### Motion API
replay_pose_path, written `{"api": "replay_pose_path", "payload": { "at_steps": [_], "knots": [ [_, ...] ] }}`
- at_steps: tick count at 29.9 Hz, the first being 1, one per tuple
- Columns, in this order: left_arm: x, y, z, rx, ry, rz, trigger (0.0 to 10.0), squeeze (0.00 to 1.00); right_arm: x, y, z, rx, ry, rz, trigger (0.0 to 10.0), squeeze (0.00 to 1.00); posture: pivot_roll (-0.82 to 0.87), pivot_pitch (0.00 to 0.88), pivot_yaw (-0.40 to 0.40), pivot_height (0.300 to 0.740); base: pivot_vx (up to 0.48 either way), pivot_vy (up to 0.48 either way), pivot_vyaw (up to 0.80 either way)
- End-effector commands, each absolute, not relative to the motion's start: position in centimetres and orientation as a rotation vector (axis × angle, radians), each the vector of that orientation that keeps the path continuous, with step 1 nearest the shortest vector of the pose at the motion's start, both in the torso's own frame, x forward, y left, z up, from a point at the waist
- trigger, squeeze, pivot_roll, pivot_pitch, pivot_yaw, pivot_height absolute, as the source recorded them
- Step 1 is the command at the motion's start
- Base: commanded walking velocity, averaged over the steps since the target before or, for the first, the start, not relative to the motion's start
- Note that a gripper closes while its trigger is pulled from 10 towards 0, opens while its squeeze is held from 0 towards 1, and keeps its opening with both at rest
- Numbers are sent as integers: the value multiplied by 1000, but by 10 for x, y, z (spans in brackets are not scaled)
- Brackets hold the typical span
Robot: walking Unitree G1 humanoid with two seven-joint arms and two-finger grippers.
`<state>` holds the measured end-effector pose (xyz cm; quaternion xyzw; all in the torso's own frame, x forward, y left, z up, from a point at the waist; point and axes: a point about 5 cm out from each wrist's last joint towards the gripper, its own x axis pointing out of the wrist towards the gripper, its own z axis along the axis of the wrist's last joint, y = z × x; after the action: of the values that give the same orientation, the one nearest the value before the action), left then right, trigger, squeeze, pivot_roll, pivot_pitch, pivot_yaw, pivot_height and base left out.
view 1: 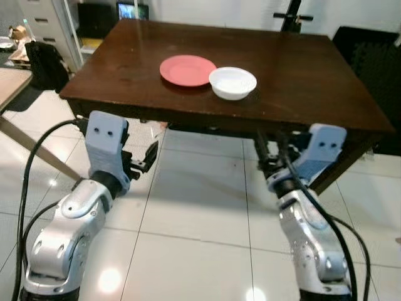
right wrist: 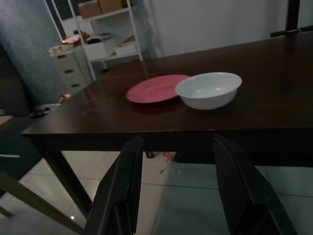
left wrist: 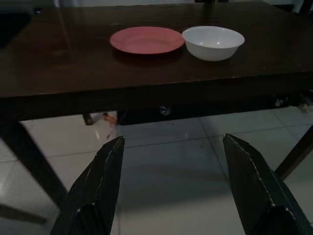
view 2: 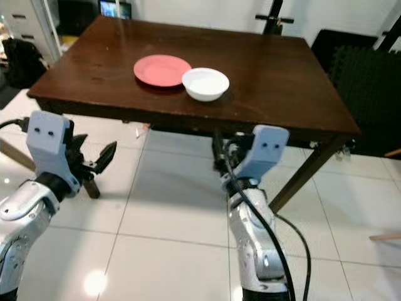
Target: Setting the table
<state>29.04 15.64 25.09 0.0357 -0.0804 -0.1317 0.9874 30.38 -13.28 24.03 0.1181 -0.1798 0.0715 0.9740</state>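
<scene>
A pink plate (view 1: 188,69) and a white bowl (view 1: 232,83) sit side by side, nearly touching, on a dark wooden table (view 1: 301,69), the bowl to the plate's right. Both look empty. My left gripper (left wrist: 172,142) is held over the floor just before the table's front edge, lower than the tabletop, open with nothing between its fingers. My right gripper (right wrist: 178,139) is level with it further right, under the front edge, also open and empty. Both point toward the table.
White tiled floor (view 1: 200,207) lies between me and the table. A black bag (view 1: 47,63) and white drawers (view 1: 44,19) stand at the left, beside the edge of a lighter table (view 1: 9,81). Black mats (view 1: 376,56) are at the right.
</scene>
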Motion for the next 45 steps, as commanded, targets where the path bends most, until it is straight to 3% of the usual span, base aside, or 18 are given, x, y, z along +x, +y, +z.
{"api": "replay_pose_path", "payload": {
  "at_steps": [1,8,45],
  "knots": [
    [290,157,247,74,-146,-264,10000,0,303,-135,239,243,-361,138,10000,0,90,171,44,740,0,0,0],
    [291,157,248,49,-150,-260,10000,0,304,-135,237,226,-345,140,10000,0,89,170,45,740,0,0,72],
    [296,162,248,75,-160,-184,10000,0,304,-135,236,204,-334,148,10000,0,86,183,41,740,0,0,800]
  ]
}}
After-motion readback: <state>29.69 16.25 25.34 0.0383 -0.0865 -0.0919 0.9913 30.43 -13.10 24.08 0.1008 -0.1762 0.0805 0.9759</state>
